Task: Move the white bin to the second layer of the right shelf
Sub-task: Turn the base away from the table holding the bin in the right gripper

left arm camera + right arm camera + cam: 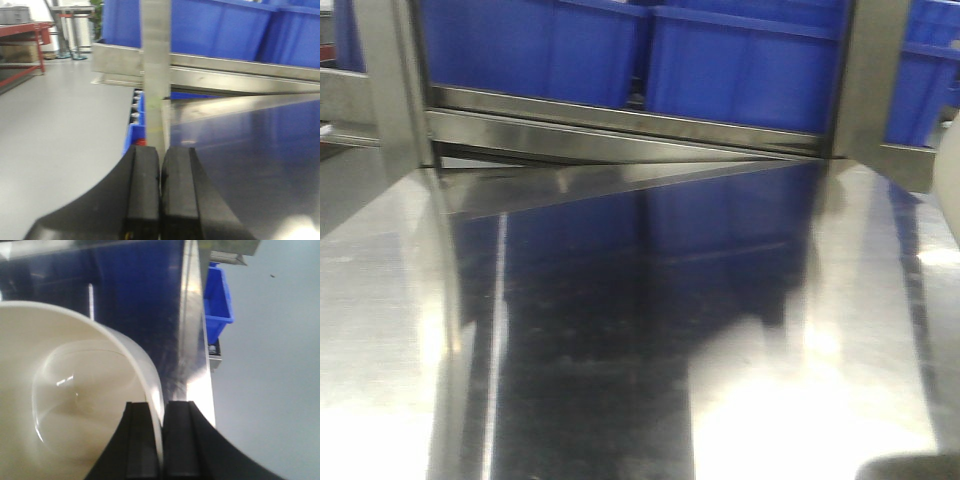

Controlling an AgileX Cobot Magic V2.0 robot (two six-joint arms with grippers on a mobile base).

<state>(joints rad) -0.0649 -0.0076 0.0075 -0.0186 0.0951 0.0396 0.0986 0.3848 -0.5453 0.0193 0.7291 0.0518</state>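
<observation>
Cream white bin (75,390) (glossy), right hand (161,412) clamped

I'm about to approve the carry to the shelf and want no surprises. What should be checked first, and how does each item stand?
1. Right gripper clamped on white bin rim: ok.
2. White bin empty inside: ok.
3. Left gripper shut, holding nothing: ok.
4. White bin base lifted off steel tabletop: cannot tell.
5. Roller shelf level in view: not ok; only blue crates on the rack show.
</observation>
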